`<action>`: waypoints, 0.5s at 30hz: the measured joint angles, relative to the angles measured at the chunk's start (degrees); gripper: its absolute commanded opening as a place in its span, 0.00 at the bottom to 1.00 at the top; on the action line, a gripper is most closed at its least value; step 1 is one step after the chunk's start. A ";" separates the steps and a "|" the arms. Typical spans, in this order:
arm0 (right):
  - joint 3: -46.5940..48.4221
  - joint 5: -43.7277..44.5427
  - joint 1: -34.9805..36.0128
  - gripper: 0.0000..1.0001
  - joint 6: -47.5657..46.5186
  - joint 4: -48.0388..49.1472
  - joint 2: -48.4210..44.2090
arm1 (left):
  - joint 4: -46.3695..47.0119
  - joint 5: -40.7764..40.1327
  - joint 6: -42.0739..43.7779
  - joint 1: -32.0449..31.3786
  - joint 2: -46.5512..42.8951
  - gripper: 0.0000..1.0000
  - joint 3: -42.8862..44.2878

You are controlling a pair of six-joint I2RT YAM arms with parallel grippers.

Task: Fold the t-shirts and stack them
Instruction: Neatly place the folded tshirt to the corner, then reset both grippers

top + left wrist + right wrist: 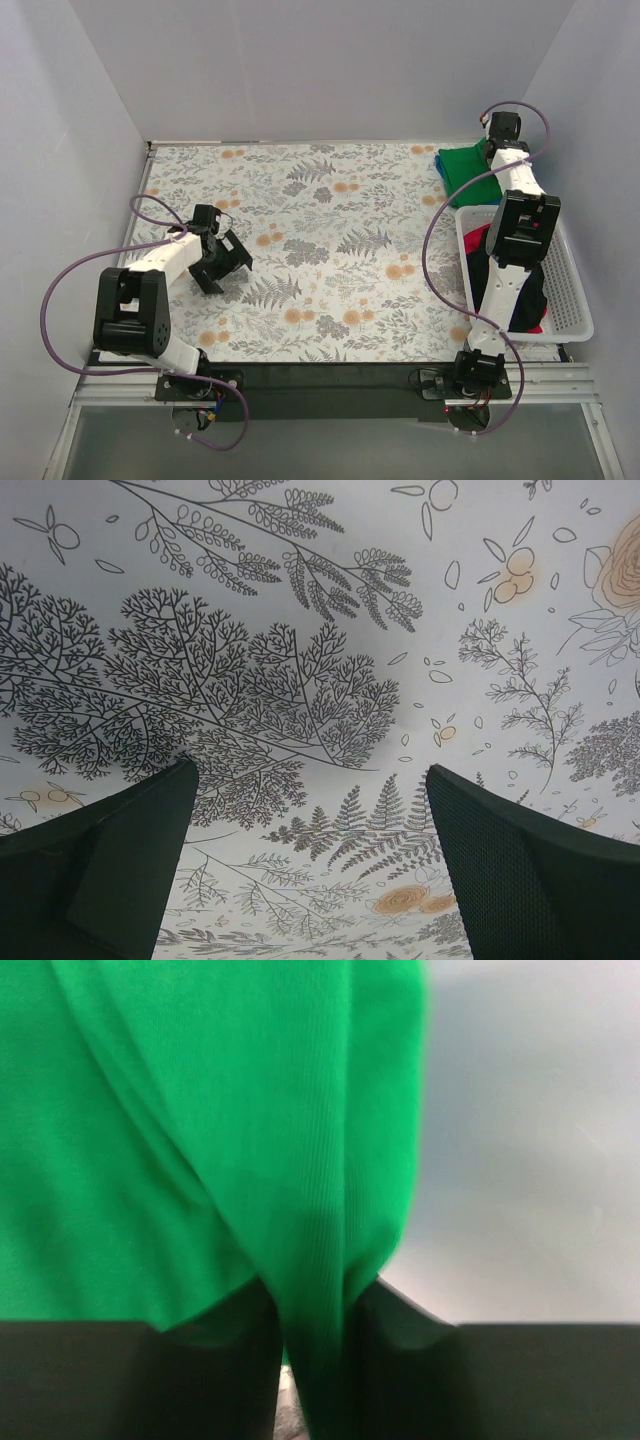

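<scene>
A bright green t-shirt [468, 172] lies folded at the table's far right corner, over a teal-blue t-shirt whose edge [441, 160] shows at its left. My right gripper [318, 1285] is above that pile, shut on a hanging fold of the green t-shirt [250, 1110]. Its fingers press the fabric from both sides. Black [525, 300] and red-pink [474, 240] t-shirts lie bundled in the basket. My left gripper [222, 262] hovers low over the left of the table, open, and the left wrist view shows only floral cloth between its fingers [311, 770].
A white slotted basket [570, 290] stands along the right edge, with my right arm [520, 215] reaching over it. Grey walls close in the table on the left, back and right. The floral cloth [330, 230] covers the table.
</scene>
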 measured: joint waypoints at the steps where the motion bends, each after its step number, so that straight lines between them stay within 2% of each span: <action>1: 0.00 0.46 0.00 0.42 0.15 0.46 0.61 | 0.00 0.00 0.00 0.00 0.13 0.98 0.00; 5: 0.00 1.97 -0.22 0.58 0.28 1.25 2.32 | 0.00 0.04 0.00 0.00 0.22 0.98 0.00; 11: 0.00 3.32 -0.31 0.75 1.62 2.36 1.95 | 0.02 0.20 0.00 0.00 0.22 0.98 0.00; 15: -0.04 4.70 -0.09 0.78 2.45 2.60 0.24 | 0.04 0.48 0.00 0.00 0.09 0.98 0.00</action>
